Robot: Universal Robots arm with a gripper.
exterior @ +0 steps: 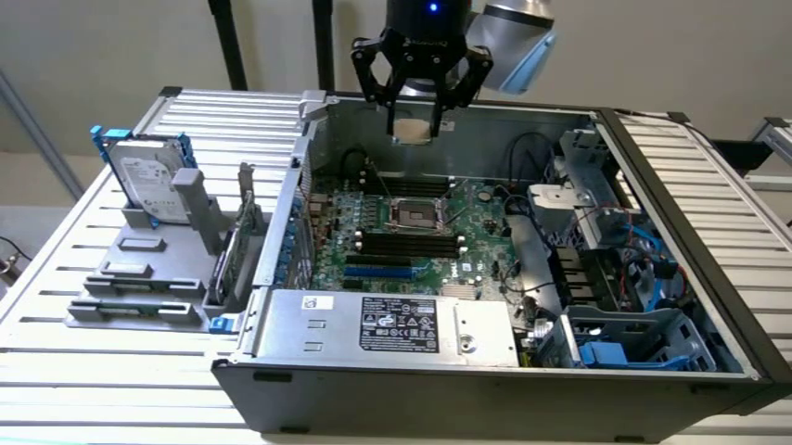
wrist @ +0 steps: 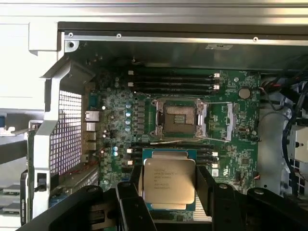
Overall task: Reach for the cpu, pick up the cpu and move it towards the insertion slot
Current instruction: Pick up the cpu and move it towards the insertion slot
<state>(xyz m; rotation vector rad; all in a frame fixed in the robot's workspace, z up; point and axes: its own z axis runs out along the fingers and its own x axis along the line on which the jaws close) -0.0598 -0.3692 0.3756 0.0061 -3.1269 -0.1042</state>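
Gripper [wrist: 168, 192] fingers clenched on the cpu [wrist: 169, 181], held flat and lifted over the motherboard, insertion slot [wrist: 179, 119] at 12 o'clock, so it can drop in square.

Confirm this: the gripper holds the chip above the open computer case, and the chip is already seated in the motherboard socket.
Not seated. The gripper holds the chip above the open computer case, as you say, but the wrist view shows the socket empty, its dark centre exposed, with the chip between the fingers, apart from it.
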